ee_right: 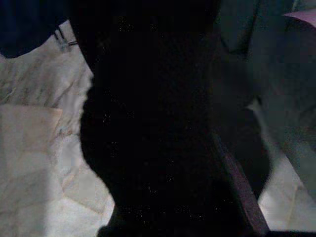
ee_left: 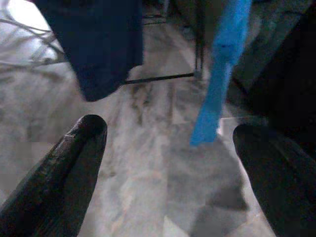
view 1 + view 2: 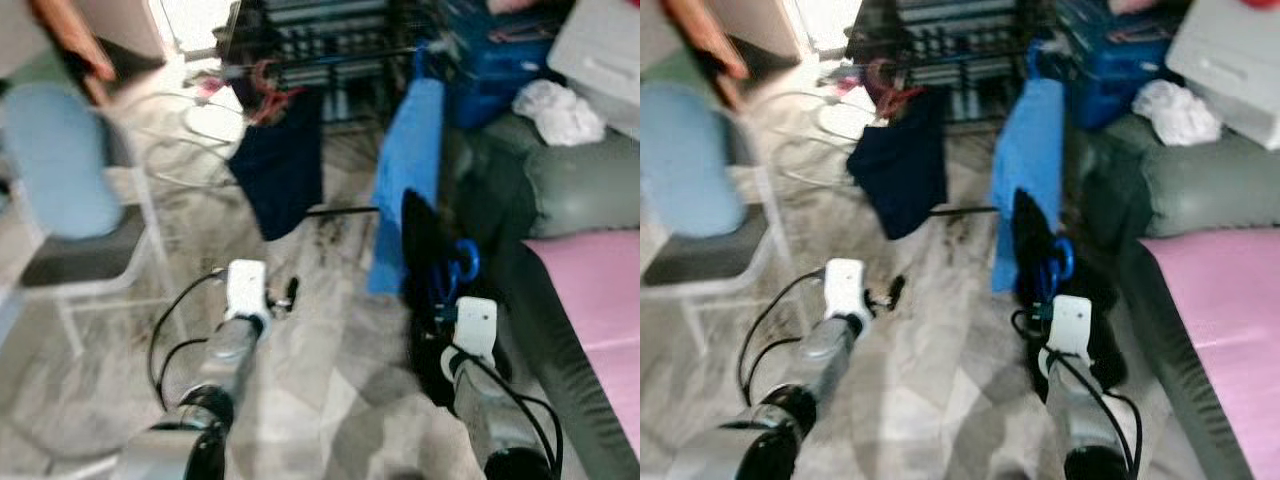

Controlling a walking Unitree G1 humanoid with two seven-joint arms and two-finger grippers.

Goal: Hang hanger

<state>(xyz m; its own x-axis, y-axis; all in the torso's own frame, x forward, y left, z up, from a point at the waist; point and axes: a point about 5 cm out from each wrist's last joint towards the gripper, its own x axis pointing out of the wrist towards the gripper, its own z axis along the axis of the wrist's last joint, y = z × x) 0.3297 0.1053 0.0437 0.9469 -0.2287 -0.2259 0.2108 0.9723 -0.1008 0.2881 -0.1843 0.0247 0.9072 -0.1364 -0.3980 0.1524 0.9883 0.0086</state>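
Note:
A blue hanger [image 3: 463, 262] carrying a black garment [image 3: 424, 250] sits at the tip of my right gripper [image 3: 452, 292], which looks shut on it; the fingers are buried in the cloth. The right wrist view is dark with that black garment [image 1: 148, 123] close up. A drying rack [image 3: 330, 55] stands ahead with a navy garment [image 3: 285, 165] and a bright blue cloth [image 3: 410, 170] hanging from it. My left gripper [image 2: 168, 163] is open over the marble floor, its fingers [image 2: 64, 168] wide apart, low and left of the rack [image 3: 285, 295].
A blue-backed chair [image 3: 60, 160] stands at the left. A grey couch [image 3: 560, 190] with a pink cover [image 3: 600, 290] and a white cloth [image 3: 555, 110] lies at the right. The rack's floor bar [image 3: 340, 211] crosses ahead. White wire loops [image 3: 190, 130] lie behind.

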